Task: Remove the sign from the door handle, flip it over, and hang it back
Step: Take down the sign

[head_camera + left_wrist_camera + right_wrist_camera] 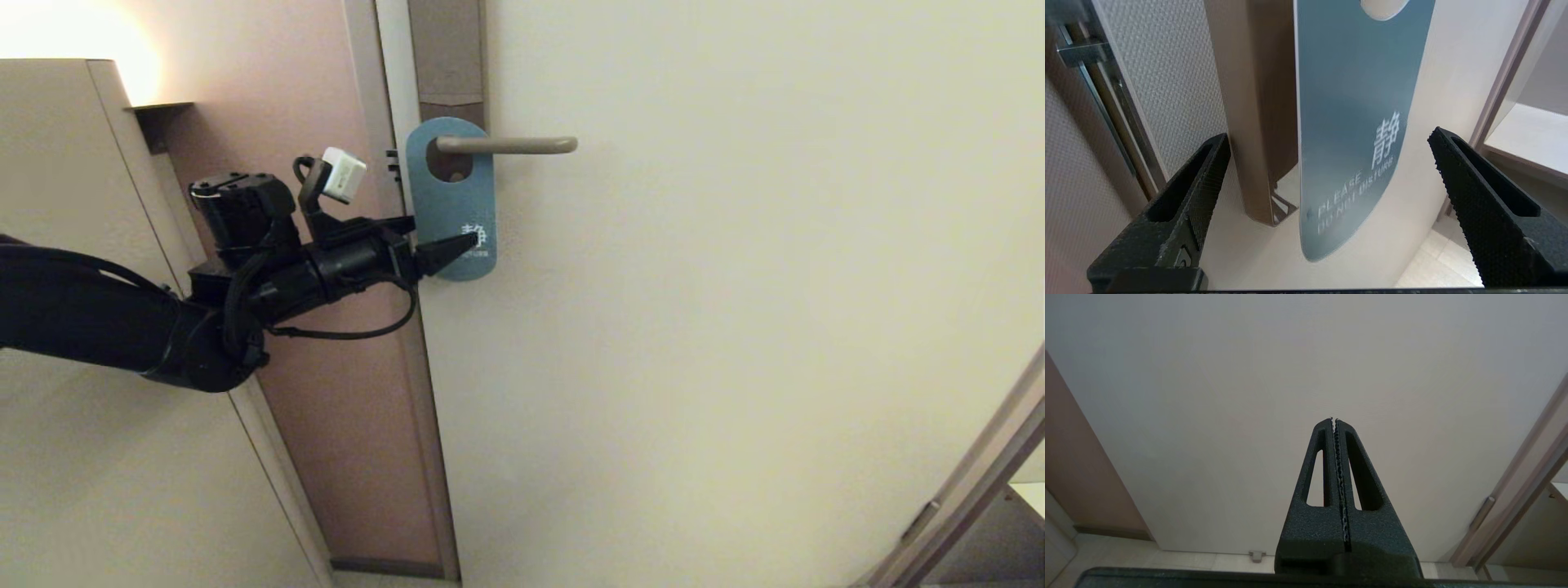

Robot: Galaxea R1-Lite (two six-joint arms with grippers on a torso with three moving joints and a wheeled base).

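Note:
The sign [453, 200] hangs by its oval hole on the door handle [510, 145], blue "PLEASE DO NOT DISTURB" face outward. The handle sits on a tall grey-brown lock plate [446, 57]. My left gripper [445, 237] is open at the sign's lower end, one finger in front of the blue face. In the left wrist view the sign [1347, 122] hangs between the two spread fingers [1204, 183], touching neither. My right gripper [1334, 420] is shut and empty, facing the bare door; it is outside the head view.
The cream door [735, 327] fills the right side. The door edge and pink-brown frame [359, 367] lie just left of the sign. A beige cabinet [65, 163] stands behind my left arm. Another frame edge [963, 506] shows at the lower right.

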